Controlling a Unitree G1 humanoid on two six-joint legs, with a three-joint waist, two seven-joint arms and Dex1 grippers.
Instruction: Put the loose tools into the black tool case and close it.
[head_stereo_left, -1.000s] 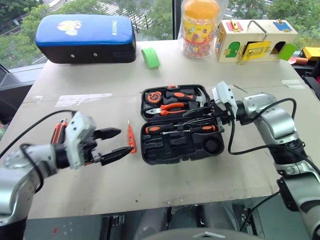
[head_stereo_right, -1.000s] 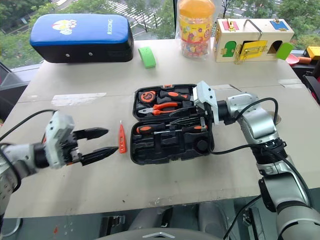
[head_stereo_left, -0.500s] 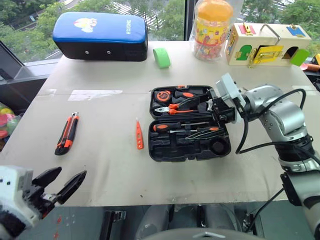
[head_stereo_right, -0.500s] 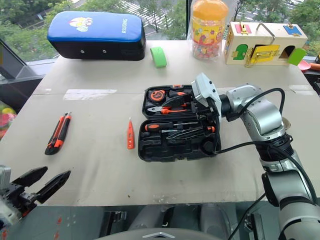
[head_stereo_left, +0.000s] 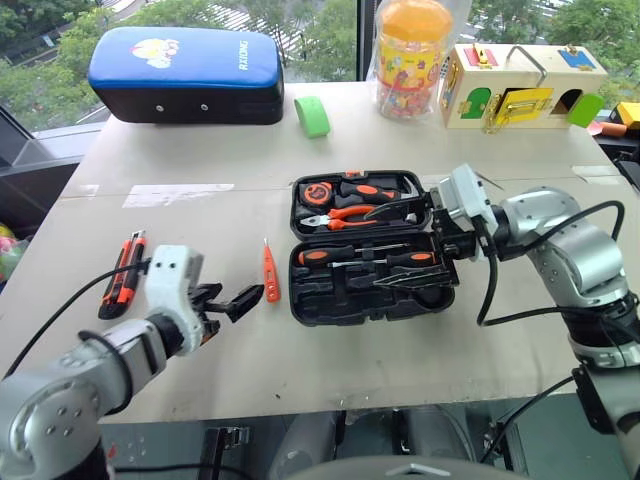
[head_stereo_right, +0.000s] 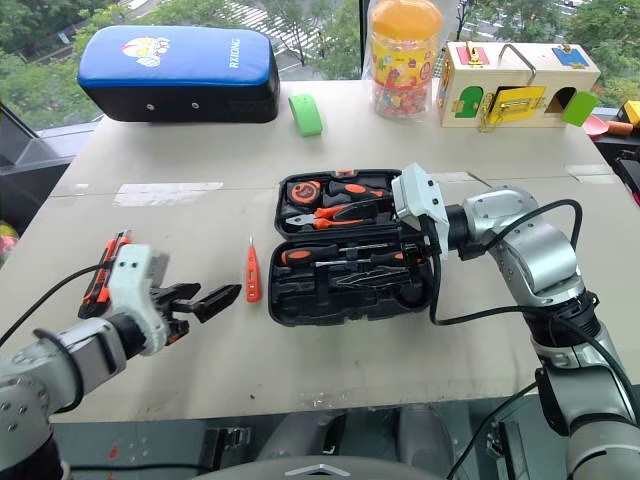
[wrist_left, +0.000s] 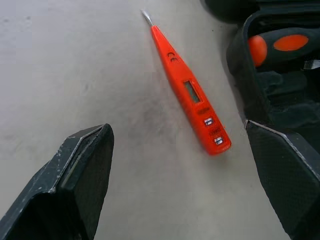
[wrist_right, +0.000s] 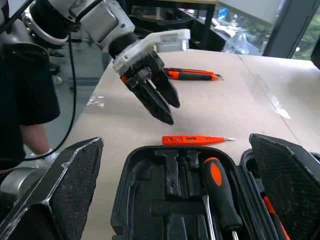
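Note:
The black tool case (head_stereo_left: 322, 300) lies open at mid-table. Pliers and a tape measure fill its far half, and two orange-and-black screwdrivers (head_stereo_left: 338, 256) lie in its near half. My right gripper (head_stereo_left: 402, 245) hangs over the case's right side, pointing left, open and holding nothing. The slim orange tester screwdriver (head_stereo_left: 269, 285) lies on the table just left of the case. My left gripper (head_stereo_left: 238, 297) is open just left of the tester (wrist_left: 190, 92), apart from it. The utility knife (head_stereo_left: 122, 272) lies further left.
Along the table's far edge stand a blue-topped padded case (head_stereo_left: 185, 75), a green tape roll (head_stereo_left: 312, 115), a jar (head_stereo_left: 408, 55) and a wooden latch box (head_stereo_left: 520, 85). A person in a black top (wrist_right: 25, 95) is past the table's left edge.
My right gripper has opened over the case, leaving the second screwdriver in it. My left gripper drew back to the table's front-left corner, then came back beside the tester. The camera shifted.

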